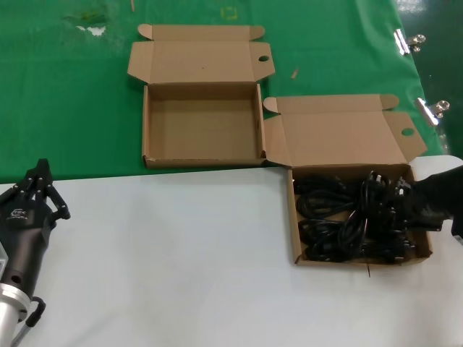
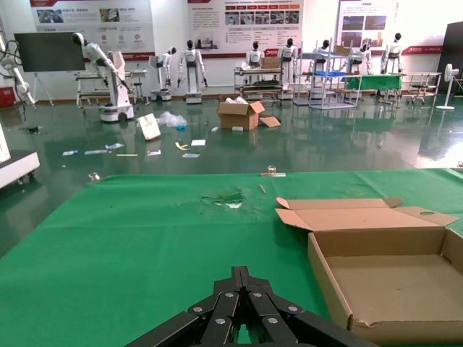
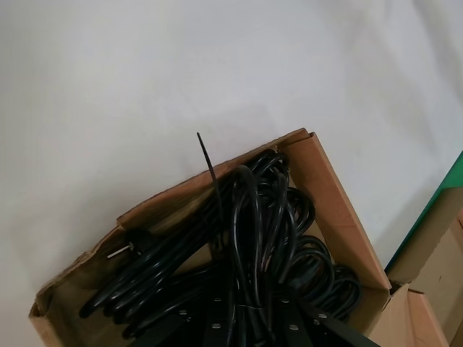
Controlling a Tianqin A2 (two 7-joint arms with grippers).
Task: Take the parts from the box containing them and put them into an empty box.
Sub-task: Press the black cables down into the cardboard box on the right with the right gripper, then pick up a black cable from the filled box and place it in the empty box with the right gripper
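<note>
**Tangled cords may come up together**

The bench [image 1: 181, 246] carries two open mailer boxes: the empty box [image 1: 201, 124] near the far edge on the green cloth [image 1: 65, 94], and the full box [image 1: 359, 217] toward the right edge on the white surface. The main risk, as I judge it, is that the power cords [image 1: 340, 217] lie piled and interlaced, so a grip on one bundle could drag a neighbour out, or tug the light cardboard box along the bench. A loose cable tie [image 3: 210, 170] sticks up over the box wall and could snag.

The right gripper [image 1: 427, 206] hangs over the right side of the full box, right down among the cords. In its wrist view the cords run straight between the finger bases, and its jaws are apart, but the tips are cut off, so I cannot tell whether they are clamped on the cords.

The left gripper [image 1: 40, 189] rests at the bench's left edge, well apart from both boxes, jaws together.
</note>
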